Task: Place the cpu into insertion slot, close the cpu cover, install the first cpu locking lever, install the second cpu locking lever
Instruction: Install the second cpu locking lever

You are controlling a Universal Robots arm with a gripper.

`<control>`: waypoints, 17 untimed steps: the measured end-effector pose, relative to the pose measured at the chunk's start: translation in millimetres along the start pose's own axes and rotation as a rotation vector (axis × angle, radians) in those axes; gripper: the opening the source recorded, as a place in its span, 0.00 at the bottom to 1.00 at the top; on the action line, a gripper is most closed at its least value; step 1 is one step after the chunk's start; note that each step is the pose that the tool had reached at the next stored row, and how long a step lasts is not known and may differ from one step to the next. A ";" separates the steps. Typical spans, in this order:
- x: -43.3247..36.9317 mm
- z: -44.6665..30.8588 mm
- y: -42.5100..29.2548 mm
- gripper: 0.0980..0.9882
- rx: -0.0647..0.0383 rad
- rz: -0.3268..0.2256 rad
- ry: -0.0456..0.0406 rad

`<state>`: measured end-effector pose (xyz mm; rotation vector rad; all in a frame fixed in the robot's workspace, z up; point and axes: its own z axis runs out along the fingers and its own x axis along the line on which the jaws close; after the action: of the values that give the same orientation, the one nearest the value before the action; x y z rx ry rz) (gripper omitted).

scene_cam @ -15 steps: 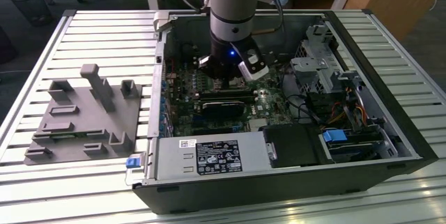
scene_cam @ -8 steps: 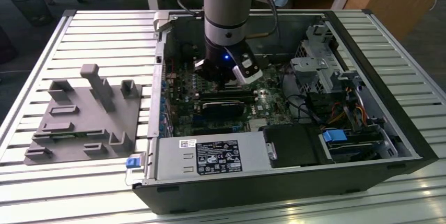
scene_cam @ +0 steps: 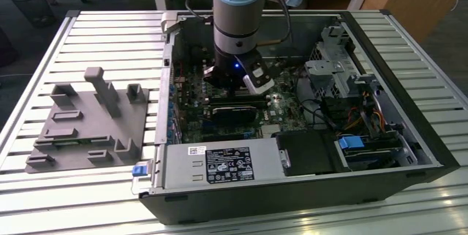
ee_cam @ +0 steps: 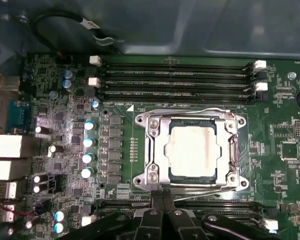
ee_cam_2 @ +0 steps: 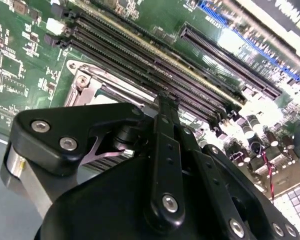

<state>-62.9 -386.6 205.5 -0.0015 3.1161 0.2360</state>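
Cpu (ee_cam: pixel 192 150) seated in insertion slot (ee_cam: pixel 233 150), cpu cover (ee_cam: pixel 155 150) down. Chip thin, stiff, fragile — edges only. Gripper (ee_cam: pixel 163 196) fingers pinched together, empty, just beside socket.

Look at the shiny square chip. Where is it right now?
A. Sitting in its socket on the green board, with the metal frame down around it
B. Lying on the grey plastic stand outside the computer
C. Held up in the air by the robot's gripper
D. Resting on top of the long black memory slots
A: in the first wrist view the cpu sits in the insertion slot, with the cpu cover lying flat around it.
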 end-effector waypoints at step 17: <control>11.6 7.2 -8.8 0.01 -0.076 0.001 -0.0004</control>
<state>-74.4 -394.2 196.8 -0.0010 3.1046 0.3547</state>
